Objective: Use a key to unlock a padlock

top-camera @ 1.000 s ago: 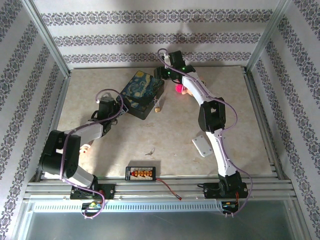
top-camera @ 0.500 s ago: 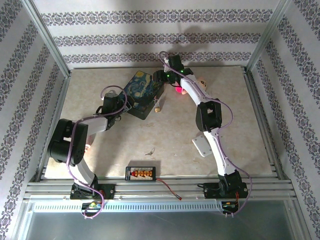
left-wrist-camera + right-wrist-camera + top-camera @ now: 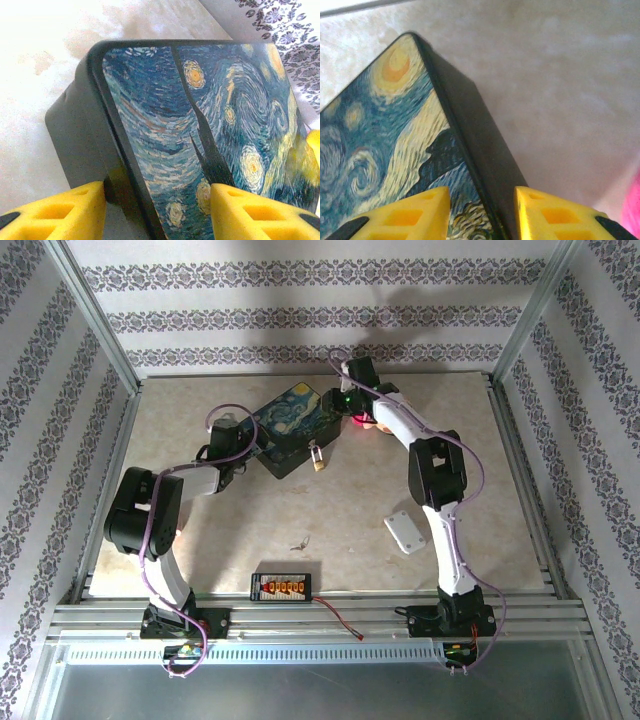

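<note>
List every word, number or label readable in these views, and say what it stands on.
No text can be read anywhere.
Dark box with the blue and yellow swirling-sky painted lid: picture only, no words.
Black board with orange connectors: any print is too small to read.
Small brass padlock: any stamp is too small to read.
</note>
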